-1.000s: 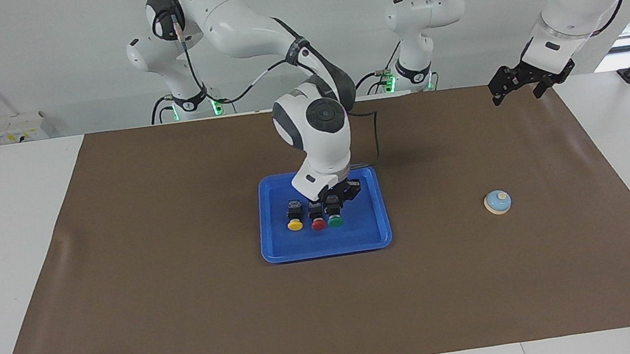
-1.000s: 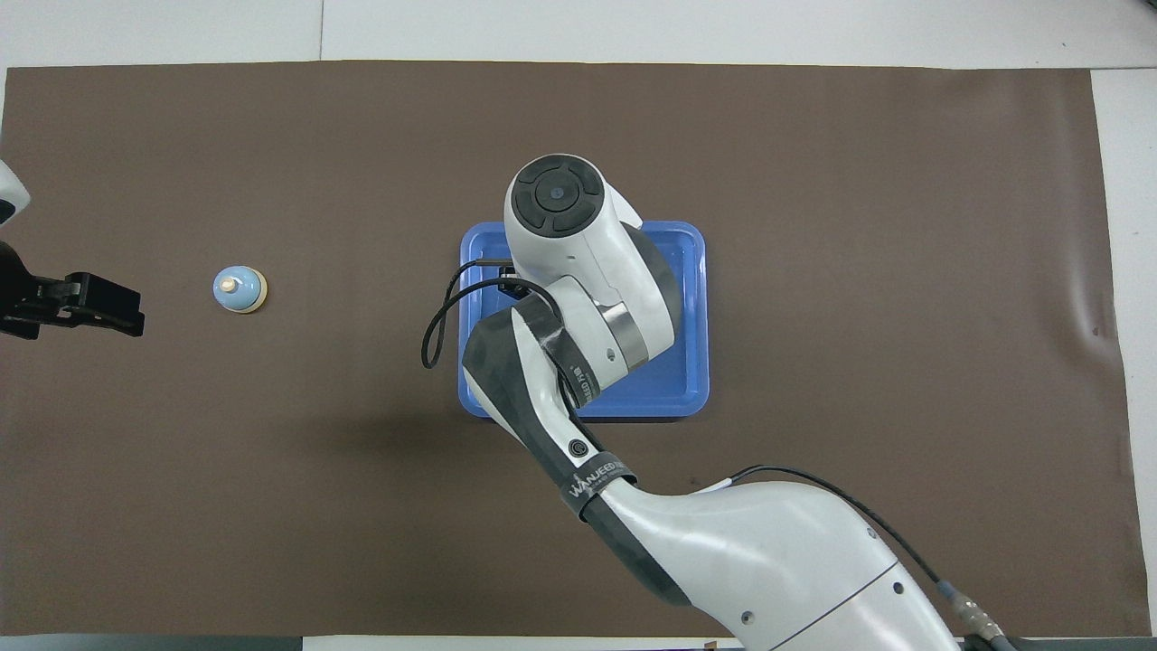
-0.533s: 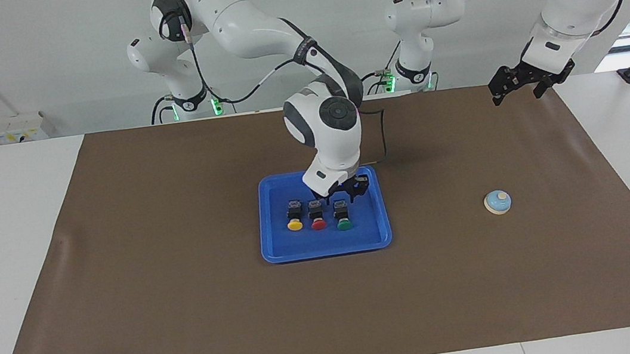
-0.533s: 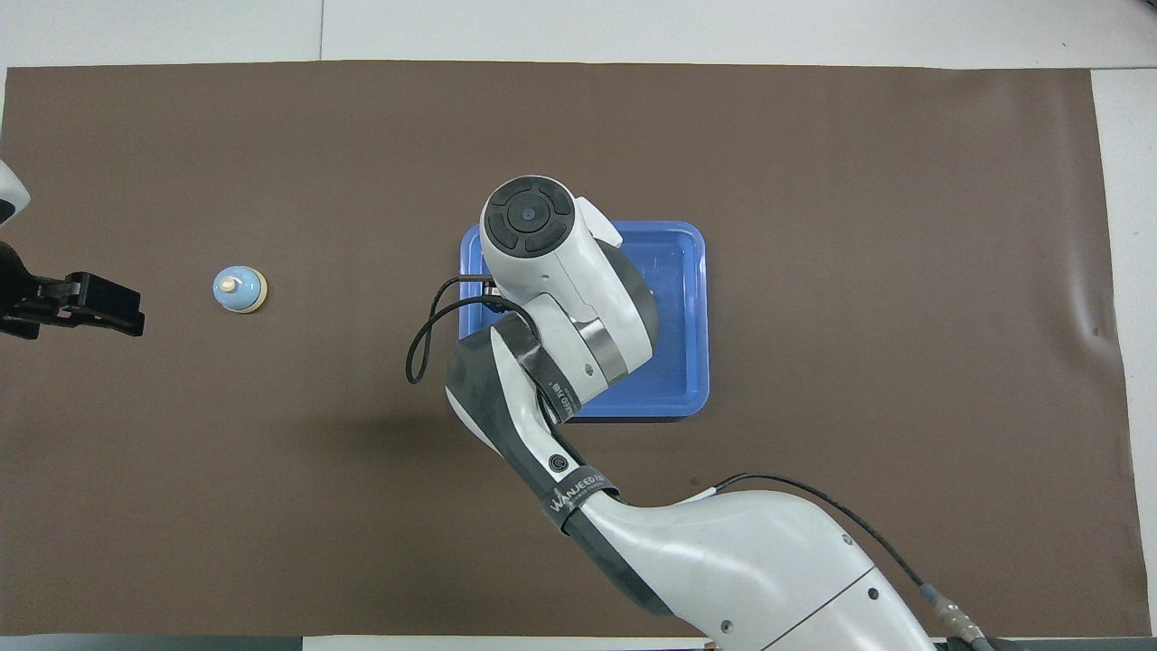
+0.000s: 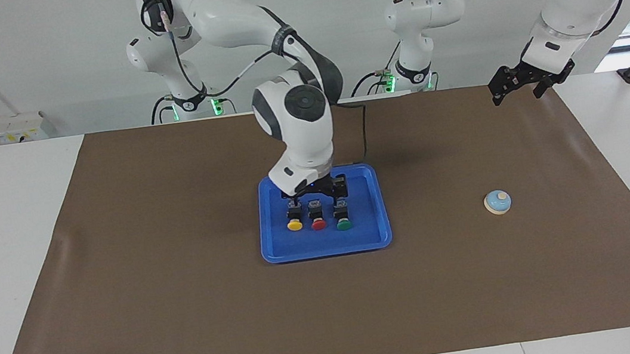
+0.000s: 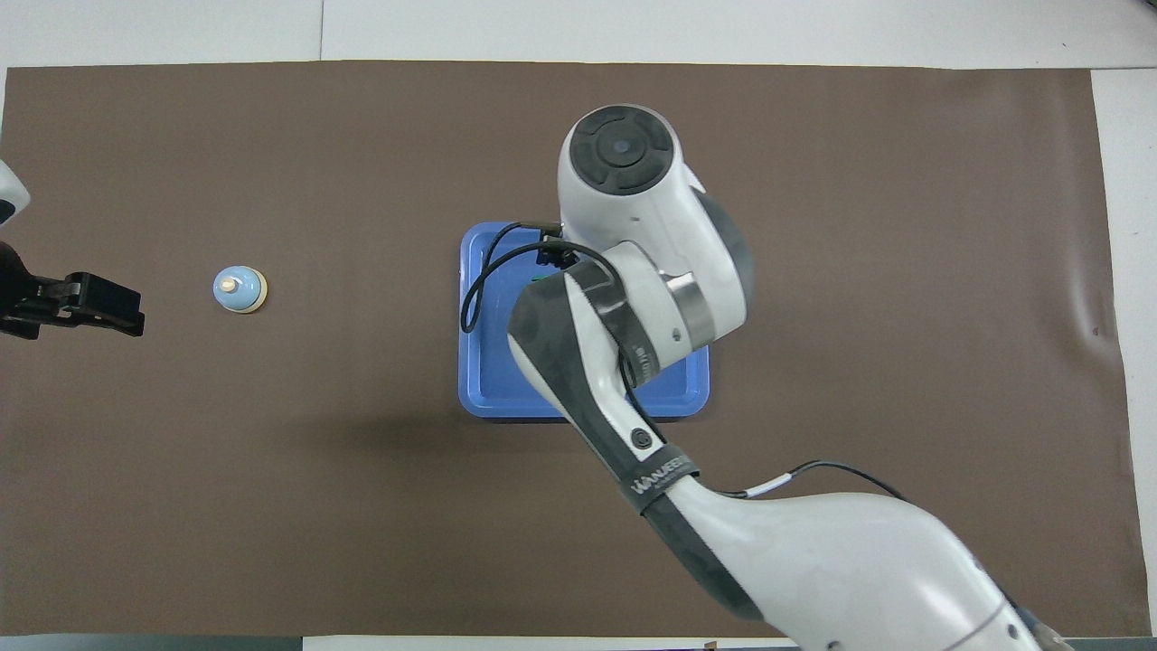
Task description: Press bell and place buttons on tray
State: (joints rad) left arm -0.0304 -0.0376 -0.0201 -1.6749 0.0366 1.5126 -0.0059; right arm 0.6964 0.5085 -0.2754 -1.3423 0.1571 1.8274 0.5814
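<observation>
The blue tray lies in the middle of the brown mat. Three buttons lie on their sides in a row on it: yellow, red and green. My right gripper hangs open just above the row's black bodies and grips none of them. In the overhead view the right arm covers the buttons and most of the tray. The light blue bell sits on the mat toward the left arm's end. My left gripper waits open, raised beside the bell.
The brown mat covers nearly the whole table, with white tabletop around it. A black cable hangs from the right wrist above the tray's edge nearer the robots.
My right gripper opened and let go of the green button, which now lies on its side on the tray. It rose a little and swung toward the right arm's end. The left arm stayed still.
</observation>
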